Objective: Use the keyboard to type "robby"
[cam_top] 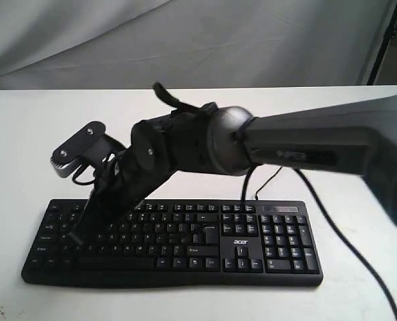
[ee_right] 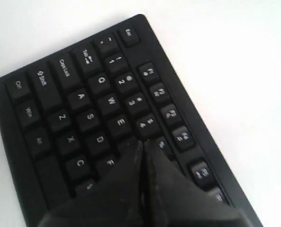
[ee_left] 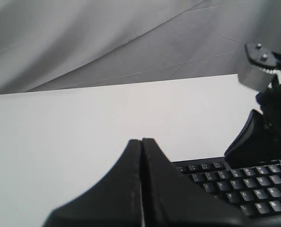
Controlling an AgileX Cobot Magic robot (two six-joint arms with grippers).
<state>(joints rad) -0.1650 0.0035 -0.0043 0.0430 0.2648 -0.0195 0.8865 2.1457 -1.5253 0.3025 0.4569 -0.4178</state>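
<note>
Lining up letter 1 of 5, "r", judging by the tip's place.

Exterior view: right gripper (cam_top: 75, 235) reaching across, tip down among the left letter keys of the keyboard (cam_top: 205, 257), flat on the white table (cam_top: 31, 127).

Left wrist view: left gripper (ee_left: 141, 144) closed, empty, above bare table beside the keyboard.

Right wrist view: jaws closed, empty, tip just past the E key (ee_right: 121, 124); next key along hidden, contact impossible to tell.

Next: short straight press, then lift.
</note>
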